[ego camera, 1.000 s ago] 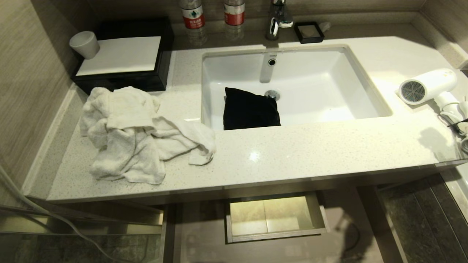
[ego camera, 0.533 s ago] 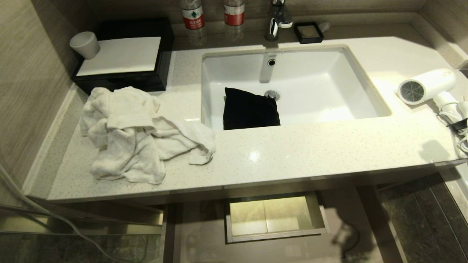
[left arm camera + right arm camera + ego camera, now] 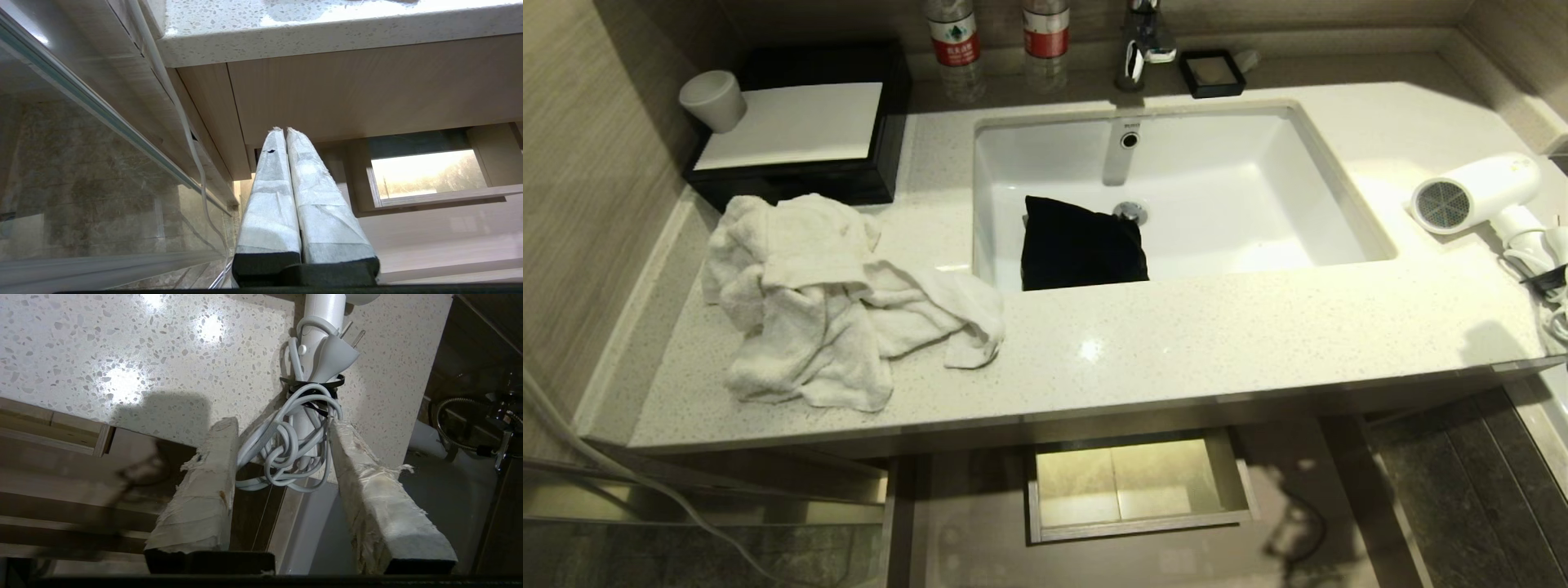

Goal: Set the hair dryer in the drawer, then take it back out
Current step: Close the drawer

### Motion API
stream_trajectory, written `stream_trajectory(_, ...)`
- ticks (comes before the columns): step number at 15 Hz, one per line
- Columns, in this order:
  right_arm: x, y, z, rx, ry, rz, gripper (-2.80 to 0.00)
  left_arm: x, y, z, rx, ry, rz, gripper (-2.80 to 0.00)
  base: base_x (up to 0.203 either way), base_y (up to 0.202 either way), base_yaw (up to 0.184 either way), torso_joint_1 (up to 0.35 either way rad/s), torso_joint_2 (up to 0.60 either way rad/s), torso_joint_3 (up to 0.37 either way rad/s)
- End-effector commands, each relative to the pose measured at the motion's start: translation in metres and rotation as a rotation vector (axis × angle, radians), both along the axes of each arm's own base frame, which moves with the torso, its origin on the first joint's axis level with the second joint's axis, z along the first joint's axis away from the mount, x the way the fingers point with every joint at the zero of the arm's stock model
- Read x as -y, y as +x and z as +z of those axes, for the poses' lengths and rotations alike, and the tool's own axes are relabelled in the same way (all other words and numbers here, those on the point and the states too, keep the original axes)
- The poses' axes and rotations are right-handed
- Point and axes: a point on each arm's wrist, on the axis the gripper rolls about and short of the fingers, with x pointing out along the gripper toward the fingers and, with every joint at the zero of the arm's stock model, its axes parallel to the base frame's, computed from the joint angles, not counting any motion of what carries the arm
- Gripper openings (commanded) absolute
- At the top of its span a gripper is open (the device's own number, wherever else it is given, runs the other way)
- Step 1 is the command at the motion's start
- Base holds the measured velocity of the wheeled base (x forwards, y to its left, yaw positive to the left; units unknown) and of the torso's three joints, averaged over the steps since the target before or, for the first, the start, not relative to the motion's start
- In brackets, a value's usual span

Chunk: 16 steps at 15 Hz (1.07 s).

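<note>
R claw (image 3: 282,428) astride hair dryer (image 3: 304,428) cord

The head camera looks down on the counter (image 3: 1176,343) from above, the left wrist camera looks down at its front edge and the cabinet front below, and the right wrist camera sits close at its right edge.

Speckled pale stone surface (image 3: 1217,343) with inset white sink (image 3: 1225,188), chrome tap (image 3: 1145,41) behind. Beige grained wall (image 3: 580,180) at left. Dark stone-tiled floor (image 3: 1462,490) below right. Ceiling light glints on surface.
</note>
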Motion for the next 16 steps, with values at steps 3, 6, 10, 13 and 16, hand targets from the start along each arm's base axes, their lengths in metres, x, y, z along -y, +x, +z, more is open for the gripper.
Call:
stream_trajectory(3, -0.001, -0.0014, -0.0018, -0.001, -0.004, 0.006, -2.8, 0.0, 0.0001, -0.0004, -0.001, 0.0, 0.0, -2.8, 0.0, 0.0, 0.0, 0.0, 0.0, 0.0)
stream_trajectory(6, -0.0024, -0.0034, -0.0049, -0.011, 0.004, 0.005, -2.8, 0.0, 0.0001, -0.0004, -0.001, 0.0, 0.0, -2.8, 0.0, 0.0, 0.0, 0.0, 0.0, 0.0)
stream_trajectory(10, -0.0039, -0.0054, -0.0055, -0.01, 0.002, 0.007, -2.8, 0.0, 0.0001, -0.0004, -0.001, 0.0, 0.0, -2.8, 0.0, 0.0, 0.0, 0.0, 0.0, 0.0)
stream_trajectory(13, -0.0046, -0.0062, -0.005, -0.008, -0.001, 0.005, -2.8, 0.0, 0.0, 0.0, 0.0, 0.0, 0.0, -2.8, 0.0, 0.0, 0.0, 0.0, 0.0, 0.0)
stream_trajectory(16, -0.0045, -0.006, -0.005, -0.008, 0.003, 0.005, -2.8, 0.0, 0.0001, -0.0004, -0.001, 0.0, 0.0, -2.8, 0.0, 0.0, 0.0, -0.007, 0.01, -0.009)
